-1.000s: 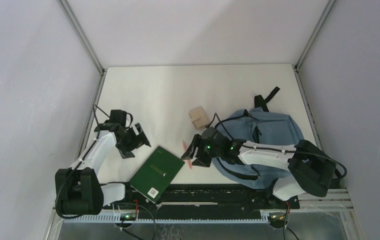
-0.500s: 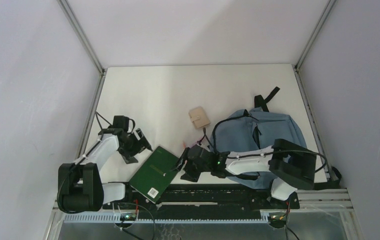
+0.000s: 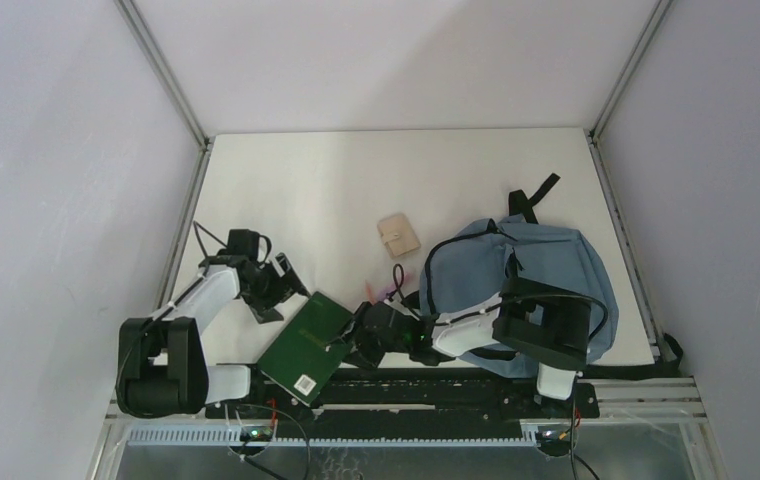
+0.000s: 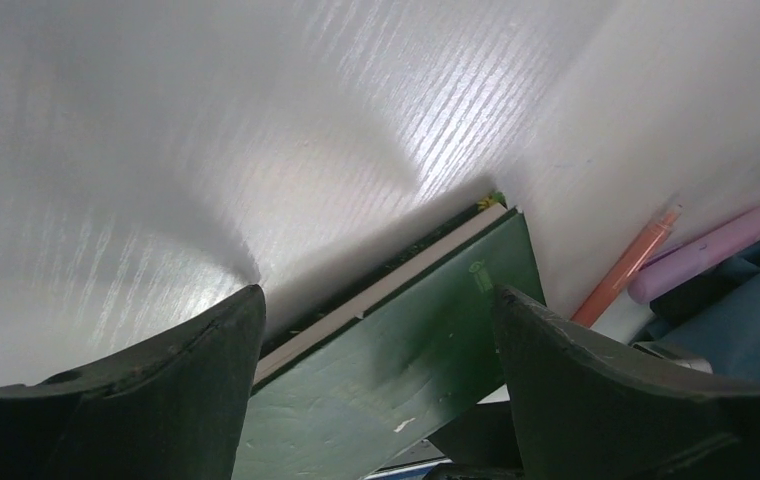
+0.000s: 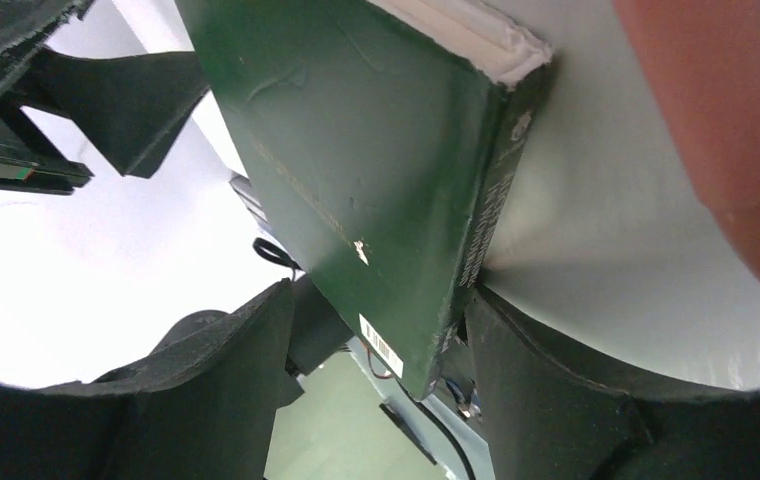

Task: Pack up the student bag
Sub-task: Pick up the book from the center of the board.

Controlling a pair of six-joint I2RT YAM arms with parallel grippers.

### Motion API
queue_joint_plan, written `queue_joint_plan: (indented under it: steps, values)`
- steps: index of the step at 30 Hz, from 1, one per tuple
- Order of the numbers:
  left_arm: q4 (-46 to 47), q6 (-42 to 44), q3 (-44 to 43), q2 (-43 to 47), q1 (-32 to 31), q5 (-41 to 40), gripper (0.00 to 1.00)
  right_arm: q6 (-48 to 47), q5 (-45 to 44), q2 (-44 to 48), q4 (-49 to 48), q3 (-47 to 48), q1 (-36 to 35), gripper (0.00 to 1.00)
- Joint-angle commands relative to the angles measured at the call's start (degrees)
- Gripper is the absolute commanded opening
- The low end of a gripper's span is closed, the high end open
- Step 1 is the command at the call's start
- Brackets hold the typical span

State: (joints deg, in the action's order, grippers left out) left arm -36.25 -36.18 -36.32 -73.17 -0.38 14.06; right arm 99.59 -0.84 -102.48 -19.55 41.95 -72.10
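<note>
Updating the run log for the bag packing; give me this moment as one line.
book: on table, outside backpack | left end effector: open, at book's corner | right end effector: open, straddling book's edge

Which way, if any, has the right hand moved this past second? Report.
Yes: the right hand moved left and nearer, away from the small tan pouch.

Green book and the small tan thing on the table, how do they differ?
The book is dark green and far larger; the tan thing is pale and small. The book lies skewed at the table's near edge; the tan thing sits farther back, near the bag. Both lie flat, outside the bag.
</note>
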Motion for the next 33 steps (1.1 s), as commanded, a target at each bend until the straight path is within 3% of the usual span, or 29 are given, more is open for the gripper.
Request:
queue_joint_plan:
  steps: [1,17,23,29,33]
  values:
    - [2.3,-0.7,1.3,-0.8,0.2,3.5,0.87,2.0,-4.7,-2.2,-5.3,1.1,0.1,0.72]
    - [5.7,-1.0,1.8,-4.4,0.2,11.3,0.86,-10.2,-3.0,-9.8,-21.9,8.0,6.4,0.71]
    - [5.6,-0.7,1.9,-3.7,0.2,12.0,0.86,-17.1,-3.9,-7.4,-19.6,8.1,8.8,0.66]
    - [5.8,-0.5,1.5,-2.9,0.2,13.9,0.86,-19.1,-2.8,-7.0,-21.3,8.1,10.1,0.43]
    - [3.6,1.3,-0.6,-0.9,0.2,13.2,0.86,-20.5,0.1,-6.6,-24.4,8.2,10.6,0.14]
